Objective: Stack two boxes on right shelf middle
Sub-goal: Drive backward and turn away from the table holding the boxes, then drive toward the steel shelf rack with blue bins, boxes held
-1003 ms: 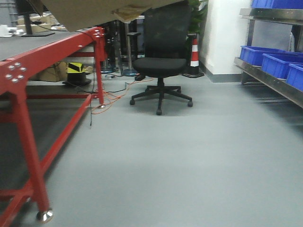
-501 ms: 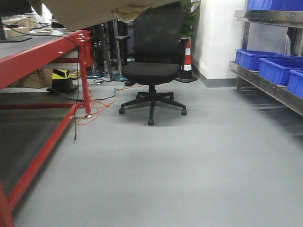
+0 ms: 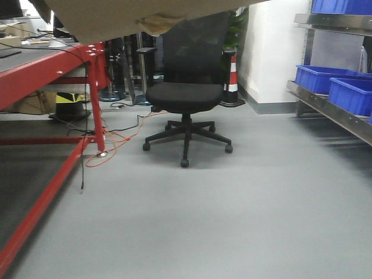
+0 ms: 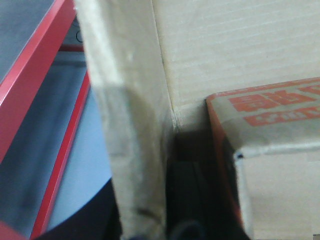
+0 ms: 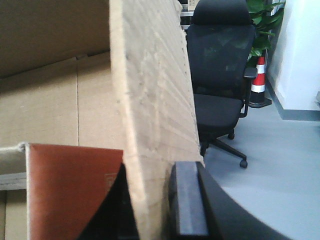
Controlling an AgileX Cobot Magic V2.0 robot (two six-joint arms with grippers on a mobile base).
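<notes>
Cardboard fills both wrist views: the open brown carton [image 5: 150,75] is up in the air, carried by its side walls. On one side the right gripper [image 5: 150,200] has its jaws narrowed onto a wall. One of its black fingers [image 5: 187,200] lies flat against the outside and a dark one sits on the inside, with the corrugated edge pinched between them. On the other side the left gripper [image 4: 145,225] shows only as blurred dark shapes either side of the opposite wall, and I cannot tell whether it is clamped or slack. Inside the carton lies a smaller box [image 4: 270,115] with orange print on top, near the corner by that wall. From the front camera the carton's underside hangs across the top of the view, with a torn tape flap [image 3: 160,23] drooping from it. Below, grey floor [image 3: 232,221] stretches ahead, with a red table frame [image 3: 52,72] to the left and an orange cable [image 3: 119,142] looping by its leg. Further on stands a black office chair [image 3: 186,96], then a striped traffic cone [image 3: 232,72] beside a white pillar [image 3: 270,46]. The steel shelf [image 3: 331,110] runs along the right edge, well apart from the carton, with blue bins [image 3: 317,78] sitting on its tier.
</notes>
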